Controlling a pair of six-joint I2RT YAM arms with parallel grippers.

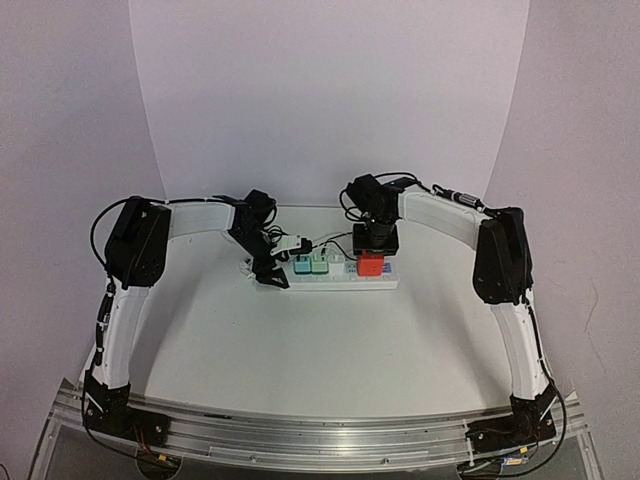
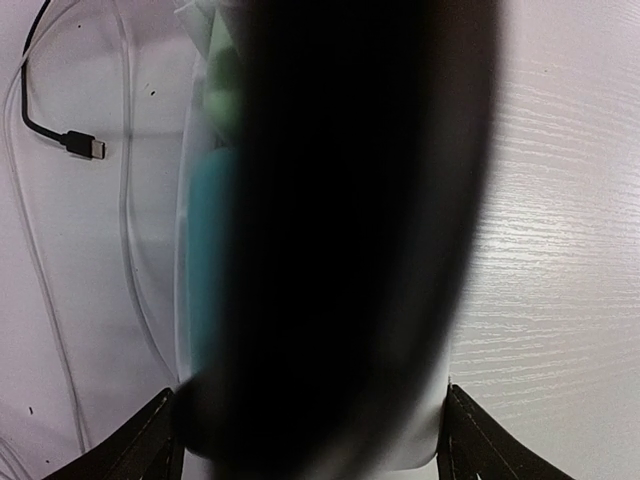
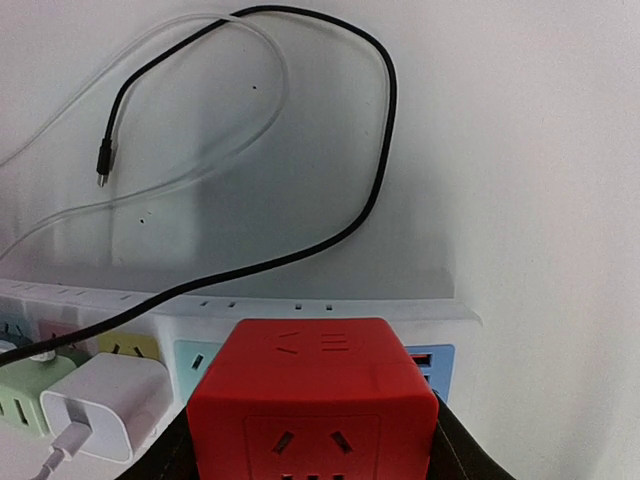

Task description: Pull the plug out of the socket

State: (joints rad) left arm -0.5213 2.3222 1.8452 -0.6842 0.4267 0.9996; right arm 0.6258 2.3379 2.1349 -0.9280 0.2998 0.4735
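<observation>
Looking closer than overhead, wrist views show right end effector clamping plug, left end effector clamping socket.

A big dark blurry shape fills the middle. Beside it peek a teal block, a green block and a thin black cable on the white counter. The left pincer hugs the long white socket strip.

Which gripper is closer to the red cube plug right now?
Right. The right gripper straddles the red cube plug, a finger against each side; the left gripper is at the power strip's opposite, left end.
</observation>
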